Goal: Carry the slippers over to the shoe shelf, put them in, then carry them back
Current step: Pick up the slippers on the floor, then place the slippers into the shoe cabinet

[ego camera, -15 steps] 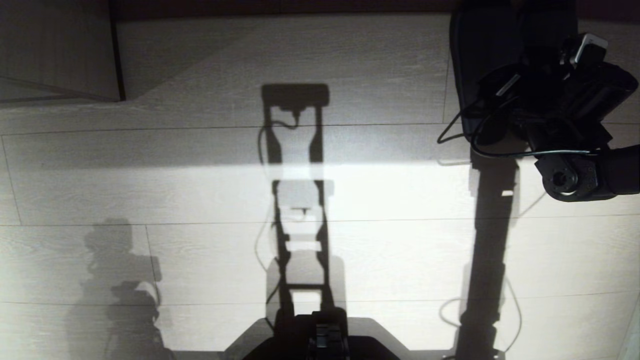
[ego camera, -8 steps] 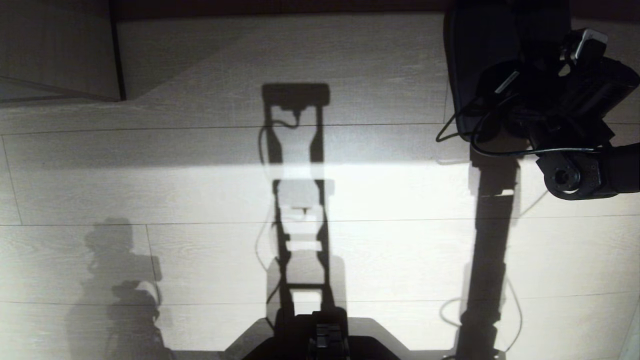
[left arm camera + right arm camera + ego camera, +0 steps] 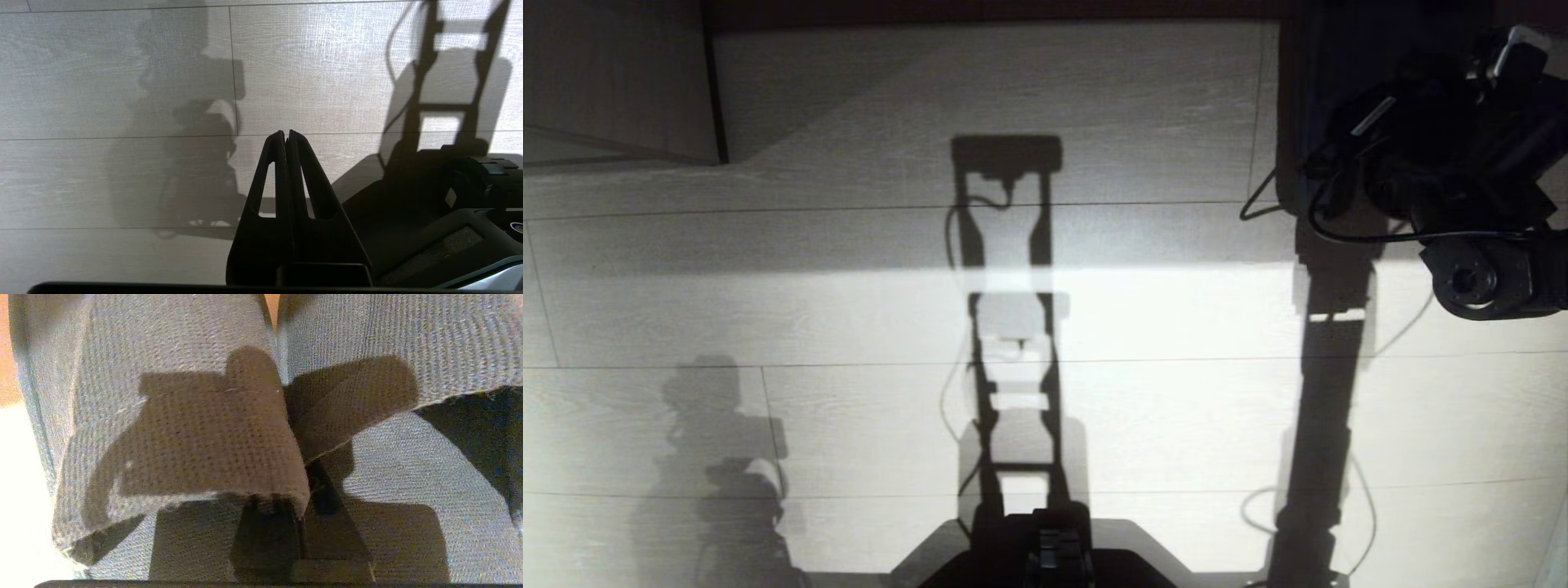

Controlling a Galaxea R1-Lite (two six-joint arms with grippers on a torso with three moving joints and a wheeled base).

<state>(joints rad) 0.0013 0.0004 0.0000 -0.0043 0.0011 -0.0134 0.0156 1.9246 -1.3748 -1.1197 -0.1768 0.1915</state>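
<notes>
While the left gripper (image 3: 286, 136) rests clenched and empty, the right gripper (image 3: 304, 506) at two o'clock pinches both slippers (image 3: 229, 416), toes pointing away.

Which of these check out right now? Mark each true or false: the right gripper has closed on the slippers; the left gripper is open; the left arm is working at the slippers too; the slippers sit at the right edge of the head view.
1. The right gripper has closed on the slippers. True: its fingers pinch the inner edges of the two fabric uppers together.
2. The left gripper is open. False: its fingers are pressed together, holding nothing.
3. The left arm works at the slippers too. False: it hangs parked over bare floor.
4. The slippers sit at the right edge of the head view. True: dark shapes under the right arm.
</notes>
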